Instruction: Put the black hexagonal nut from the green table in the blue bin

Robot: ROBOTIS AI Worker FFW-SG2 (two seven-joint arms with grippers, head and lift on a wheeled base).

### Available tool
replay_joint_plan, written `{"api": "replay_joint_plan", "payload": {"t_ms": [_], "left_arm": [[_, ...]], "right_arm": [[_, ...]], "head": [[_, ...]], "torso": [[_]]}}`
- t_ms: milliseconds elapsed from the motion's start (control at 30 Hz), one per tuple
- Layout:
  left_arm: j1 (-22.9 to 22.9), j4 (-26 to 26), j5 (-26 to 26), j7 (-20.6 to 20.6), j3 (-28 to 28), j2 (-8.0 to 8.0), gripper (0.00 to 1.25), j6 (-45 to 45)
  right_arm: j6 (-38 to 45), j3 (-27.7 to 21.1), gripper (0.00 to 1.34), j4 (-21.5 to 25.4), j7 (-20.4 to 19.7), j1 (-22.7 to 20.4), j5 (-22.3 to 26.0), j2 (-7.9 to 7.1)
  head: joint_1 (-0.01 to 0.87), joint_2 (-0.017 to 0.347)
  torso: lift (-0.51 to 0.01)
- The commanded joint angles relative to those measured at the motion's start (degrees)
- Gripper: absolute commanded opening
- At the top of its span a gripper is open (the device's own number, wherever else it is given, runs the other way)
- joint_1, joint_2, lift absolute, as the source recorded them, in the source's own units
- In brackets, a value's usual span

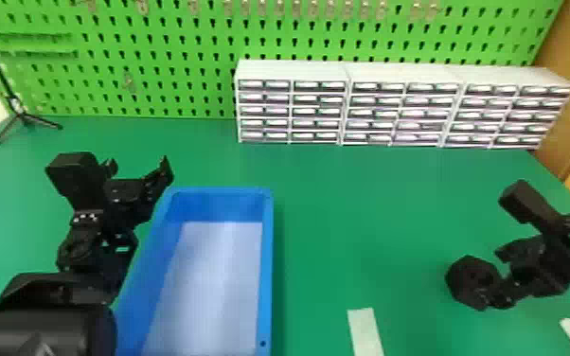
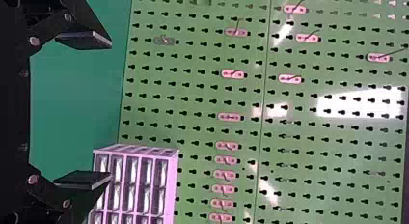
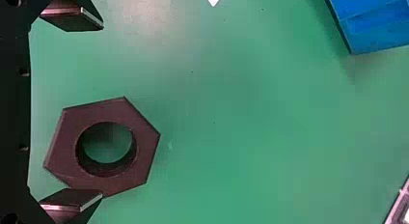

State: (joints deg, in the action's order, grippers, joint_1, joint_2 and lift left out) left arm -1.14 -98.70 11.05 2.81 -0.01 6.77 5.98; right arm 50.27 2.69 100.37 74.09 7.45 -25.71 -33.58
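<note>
Two fingers of my right gripper stand wide apart above the black hexagonal nut.
My right wrist view shows one finger overlapping the nut's edge, so I cannot tell whether they touch; in the head view its hole is hard to make out. The nut is over the green table, well apart from the blue bin, whose near end is cut off. My left gripper, spread with nothing between its fingers, is beside the bin.
</note>
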Motion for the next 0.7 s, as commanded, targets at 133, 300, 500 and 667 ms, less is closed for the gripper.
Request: {"api": "replay_joint_plan", "payload": {"t_ms": [133, 300, 500, 667], "left_arm": [[0.08, 0.0, 0.2, 0.0, -0.08, 0.0, 0.95, 0.0], [0.08, 0.0, 0.2, 0.0, -0.17, 0.0, 0.95, 0.0], [-0.09, 0.0, 0.28, 0.0, -0.34, 0.0, 0.95, 0.0], [-0.09, 0.0, 0.37, 0.0, -0.43, 0.0, 0.95, 0.0]], "right_arm": [[0.0, 3.55, 1.25, 0.0, 0.18, 0.55, -1.18, 0.36], [0.18, 5.49, 1.25, -0.27, 0.53, 0.72, -2.76, 0.62], [0.0, 8.04, 1.25, -1.85, 0.8, 1.6, -5.05, 1.15], [-0.7, 8.92, 1.25, -3.96, 0.8, 2.39, -5.75, 1.5]], "head": [[0.683, 0.028], [0.683, 0.028], [0.683, 0.028], [0.683, 0.028]], "torso": [[-0.096], [-0.096], [-0.096], [-0.096]]}}
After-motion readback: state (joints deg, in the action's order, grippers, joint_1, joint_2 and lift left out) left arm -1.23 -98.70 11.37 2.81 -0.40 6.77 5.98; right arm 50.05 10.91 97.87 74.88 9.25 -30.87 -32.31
